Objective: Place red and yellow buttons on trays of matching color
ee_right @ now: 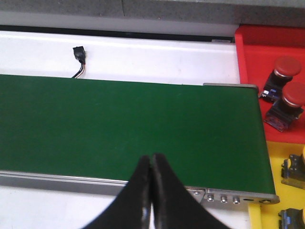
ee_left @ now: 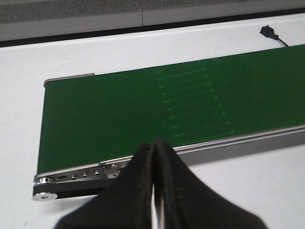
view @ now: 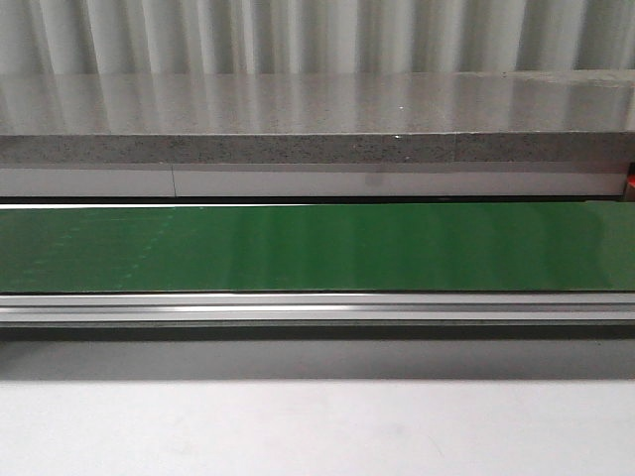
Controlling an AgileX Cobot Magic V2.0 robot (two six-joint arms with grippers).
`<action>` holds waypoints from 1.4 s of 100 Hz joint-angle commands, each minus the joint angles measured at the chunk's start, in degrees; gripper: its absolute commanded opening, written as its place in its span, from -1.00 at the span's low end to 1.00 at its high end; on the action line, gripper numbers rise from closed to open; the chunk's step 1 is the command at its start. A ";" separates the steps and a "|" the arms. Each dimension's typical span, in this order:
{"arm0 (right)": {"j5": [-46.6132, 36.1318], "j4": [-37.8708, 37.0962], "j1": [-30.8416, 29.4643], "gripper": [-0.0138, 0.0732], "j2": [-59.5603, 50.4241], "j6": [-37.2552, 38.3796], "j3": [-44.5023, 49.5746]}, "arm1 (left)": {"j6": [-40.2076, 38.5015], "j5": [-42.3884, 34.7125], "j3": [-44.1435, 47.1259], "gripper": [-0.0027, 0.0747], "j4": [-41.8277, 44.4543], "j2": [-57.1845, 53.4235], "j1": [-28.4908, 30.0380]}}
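A long green conveyor belt (view: 317,248) stretches right across the white worktop (view: 317,426), with a speckled grey ledge (view: 317,149) behind it and an aluminium rail (view: 317,307) along its near edge. No arm shows from the front.

Past the belt's right end, the right wrist camera picks up the red tray (ee_right: 252,52), and in it two red buttons (ee_right: 287,67) (ee_right: 293,96) on dark bases, one just beside the other. Next to that tray, nearer the arm, sits the yellow tray (ee_right: 274,162), holding two buttons (ee_right: 295,171) (ee_right: 290,220) cut off by the frame edge, so their cap colour is hard to make out.

The left end effector (ee_left: 153,191) hangs above the belt's near rail by its left end, its black fingers pressed together with nothing between them. The right end effector (ee_right: 151,191) hangs the same way over the near rail by the right end, fingers closed and empty.

A small black plug (ee_right: 79,53) on a wire lies on the worktop beyond the belt.
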 commanded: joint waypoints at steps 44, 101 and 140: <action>-9.76 0.26 0.19 -0.84 -19.49 -0.63 12.46 | 0.11 -3.86 -1.52 -0.98 -0.47 0.12 -0.36; -34.84 -8.12 0.19 -0.83 -31.55 5.79 30.59 | 0.11 -3.86 -1.52 -0.98 -0.47 0.12 -0.36; -33.77 -18.08 -0.13 -0.83 -38.59 15.51 35.53 | 0.11 -3.98 -1.52 -0.98 -0.47 0.26 -0.36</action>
